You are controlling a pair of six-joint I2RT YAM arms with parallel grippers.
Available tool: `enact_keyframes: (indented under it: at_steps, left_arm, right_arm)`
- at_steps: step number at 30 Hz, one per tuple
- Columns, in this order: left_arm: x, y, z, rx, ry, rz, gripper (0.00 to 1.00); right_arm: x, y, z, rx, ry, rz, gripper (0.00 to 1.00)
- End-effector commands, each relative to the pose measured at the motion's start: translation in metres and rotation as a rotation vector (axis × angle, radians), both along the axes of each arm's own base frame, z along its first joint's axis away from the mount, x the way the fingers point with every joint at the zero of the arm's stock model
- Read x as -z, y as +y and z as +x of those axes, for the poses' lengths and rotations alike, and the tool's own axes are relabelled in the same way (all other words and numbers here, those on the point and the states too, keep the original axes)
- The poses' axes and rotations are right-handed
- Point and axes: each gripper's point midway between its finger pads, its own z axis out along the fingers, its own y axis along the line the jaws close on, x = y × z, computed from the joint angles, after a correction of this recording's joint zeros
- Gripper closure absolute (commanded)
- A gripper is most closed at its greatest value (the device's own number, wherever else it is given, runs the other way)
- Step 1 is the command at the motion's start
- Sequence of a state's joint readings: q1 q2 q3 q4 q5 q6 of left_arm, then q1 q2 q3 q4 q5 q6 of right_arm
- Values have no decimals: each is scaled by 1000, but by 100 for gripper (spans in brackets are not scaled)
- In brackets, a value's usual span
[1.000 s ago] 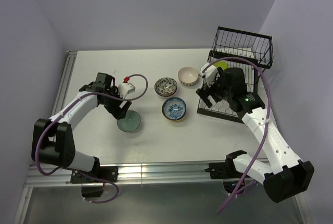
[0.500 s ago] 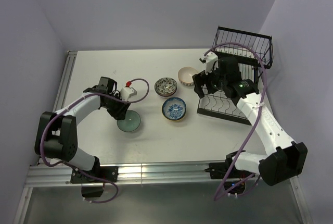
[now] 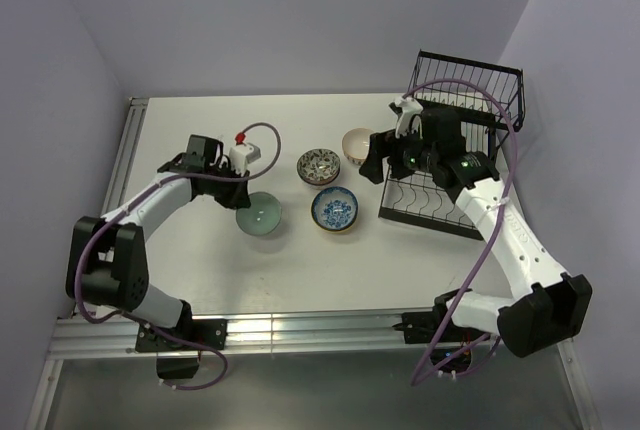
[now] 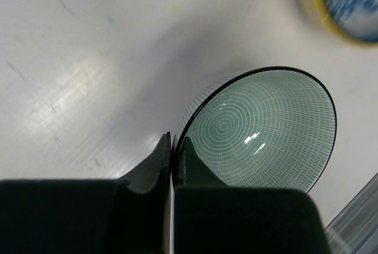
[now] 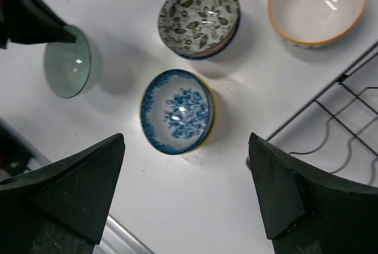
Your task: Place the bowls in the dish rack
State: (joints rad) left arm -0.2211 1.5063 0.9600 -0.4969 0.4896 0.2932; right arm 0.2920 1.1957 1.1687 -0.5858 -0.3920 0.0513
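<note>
My left gripper [image 4: 172, 145] is shut on the rim of the pale teal bowl [image 4: 260, 130], one finger inside and one outside. In the top view this bowl [image 3: 259, 214] hangs tilted at the left gripper [image 3: 243, 196], seemingly just off the table. The right gripper [image 5: 186, 174] is open and empty above the table, near the blue-and-white bowl [image 5: 177, 111]. The dark floral bowl [image 5: 199, 18] and the cream bowl [image 5: 316, 6] rest beyond it. The black wire dish rack [image 3: 470, 100] stands at the back right, behind the right gripper [image 3: 374, 165].
An aluminium rail [image 3: 300, 330] runs along the near table edge and another [image 3: 125, 150] along the left side. Purple cables loop over both arms. Walls close in on the left, back and right.
The left gripper has shut on the teal bowl's rim and carried it up and right. The right gripper has swung left from over the rack toward the bowls.
</note>
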Motion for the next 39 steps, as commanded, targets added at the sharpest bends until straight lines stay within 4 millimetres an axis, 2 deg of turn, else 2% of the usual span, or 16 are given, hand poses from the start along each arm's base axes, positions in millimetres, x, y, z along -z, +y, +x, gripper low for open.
enact_keyframes:
  at_steps: [1, 2, 3, 5, 10, 15, 19, 31, 39]
  left_arm:
    - [-100, -38, 39, -62, -212, -283, 100]
    - [-112, -43, 40, -112, -189, -346, 100]
    - [-134, -48, 45, -106, -250, -403, 100]
    - [-153, -54, 45, -133, -251, -477, 100]
    - [-193, -63, 45, -133, -282, -582, 100]
    - [-206, -70, 44, -153, -226, -662, 100]
    - [-214, -77, 42, -150, -218, -709, 100]
    - [-213, -95, 38, -147, -167, -743, 100]
    - [-216, -102, 28, -115, -122, -790, 100]
  right_arm:
    - [-38, 29, 4, -36, -16, 164, 8]
    - [-37, 38, 3, -69, 17, 195, 8]
    - [-40, 44, 2, -71, 43, 233, 8]
    - [-43, 57, 2, -109, 82, 288, 8]
    - [-68, 87, -9, -211, 174, 470, 5]
    - [-90, 104, -14, -233, 198, 594, 1]
    - [-92, 114, -20, -244, 235, 622, 0]
    - [-71, 142, -17, -234, 351, 619, 0]
    - [-79, 153, -17, -290, 348, 661, 0]
